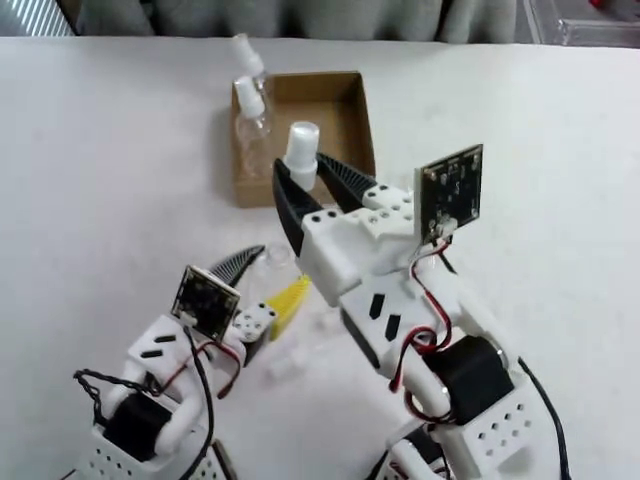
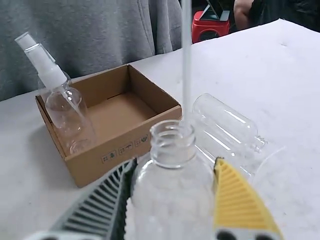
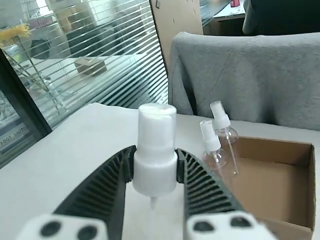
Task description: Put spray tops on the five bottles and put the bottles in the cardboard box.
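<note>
spray top held over an open bottle, near the cardboard box (image 1: 352, 110)
the left tool (image 2: 172, 200) is closed around an upright uncapped bottle (image 2: 171, 145) near the box on the table (image 1: 100, 150). the right tool (image 3: 155, 172) pinches a white spray top (image 3: 155, 145) above it, its thin tube (image 2: 186, 60) hanging to the neck. two capped bottles (image 2: 67, 110) stand in one corner of the box.
</note>
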